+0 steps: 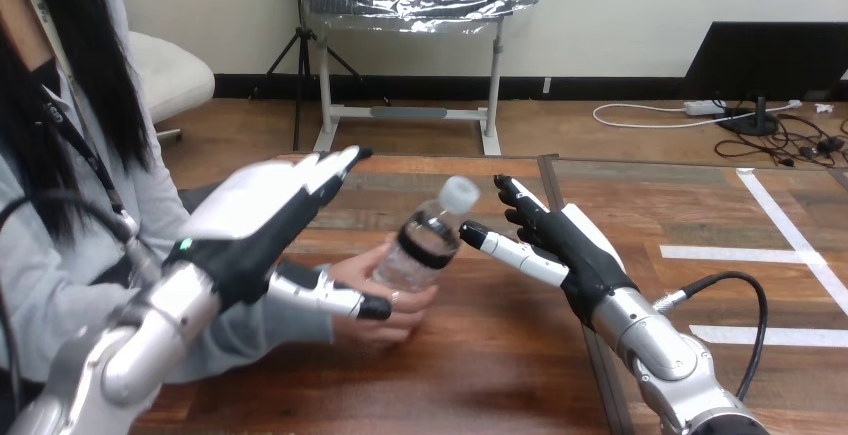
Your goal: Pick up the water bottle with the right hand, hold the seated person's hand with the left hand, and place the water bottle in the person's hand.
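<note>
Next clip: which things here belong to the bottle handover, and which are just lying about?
Job: water bottle, lying in the person's hand; left hand, open, close by it; right hand, open beside the bottle.
Lying about: white tape strips on the table.

Water bottle apparently in person's hand

Wooden table with white tape strips
</note>
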